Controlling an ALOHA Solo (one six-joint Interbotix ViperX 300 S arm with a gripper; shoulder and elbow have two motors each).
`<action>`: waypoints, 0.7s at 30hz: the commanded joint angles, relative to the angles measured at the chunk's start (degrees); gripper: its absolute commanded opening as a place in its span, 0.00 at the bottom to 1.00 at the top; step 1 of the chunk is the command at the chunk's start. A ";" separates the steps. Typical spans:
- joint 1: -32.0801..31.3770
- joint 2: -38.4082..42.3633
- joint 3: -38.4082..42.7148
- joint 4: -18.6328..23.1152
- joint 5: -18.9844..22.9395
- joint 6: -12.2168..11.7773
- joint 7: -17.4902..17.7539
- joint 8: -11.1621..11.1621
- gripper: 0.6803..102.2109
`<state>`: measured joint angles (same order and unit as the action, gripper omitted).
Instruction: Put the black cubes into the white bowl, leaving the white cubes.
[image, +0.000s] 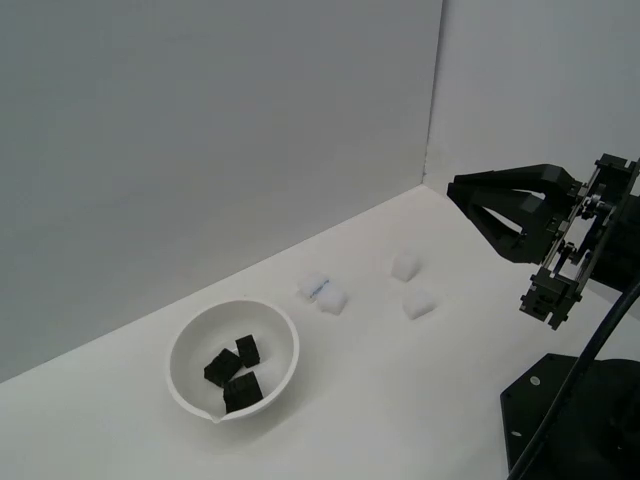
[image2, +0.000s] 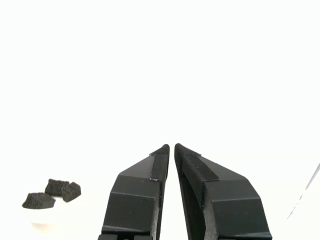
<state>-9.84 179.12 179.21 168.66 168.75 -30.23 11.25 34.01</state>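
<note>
Labels first: no readable writing anywhere, the only marking is a faint bluish streak on one white cube (image: 314, 286).

Materials next. The white bowl (image: 190, 340) is round, glossy, thin-rimmed, with a small pouring lip at its 6 o'clock edge in the exterior view. The worktop (image: 400, 400) is plain matte white, with grey-white walls behind it. The black cubes look matte and a bit rough, almost foamy, in the wrist view.

Counts: three black cubes, all inside the bowl. One (image: 247, 350) sits at about 1 o'clock of the bowl's middle, one (image: 221, 367) at about 9 o'clock, and one (image: 242, 391) at about 5 o'clock, bunched close together. The wrist view shows them as a dark cluster (image2: 52, 192), overexposed enough that the bowl nearly vanishes into the white.

Four white cubes, all out on the worktop at roughly 2 o'clock from the bowl. The marked one and another (image: 332, 300) sit touching or just beside each other near the bowl's rim. The other two (image: 404, 265) (image: 419, 303) are further toward the exterior view's right, near each other but apart.

The tool (image2: 171, 148) is black and angular, its jaws narrowed down to a thin slit with nothing between the tips. In the exterior view the tool (image: 545, 300) hangs above the worktop at the exterior view's right, well apart from the bowl and all the cubes.
</note>
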 joint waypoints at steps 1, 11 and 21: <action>-0.09 0.18 0.35 0.26 0.18 -0.79 -0.09 0.00 0.03; 1.32 7.56 7.56 1.23 1.05 20.13 2.11 -26.19 0.03; 1.14 13.10 13.18 3.60 3.43 22.59 2.02 -26.28 0.03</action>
<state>-8.00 191.87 192.04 172.35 172.27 -7.21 13.27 7.12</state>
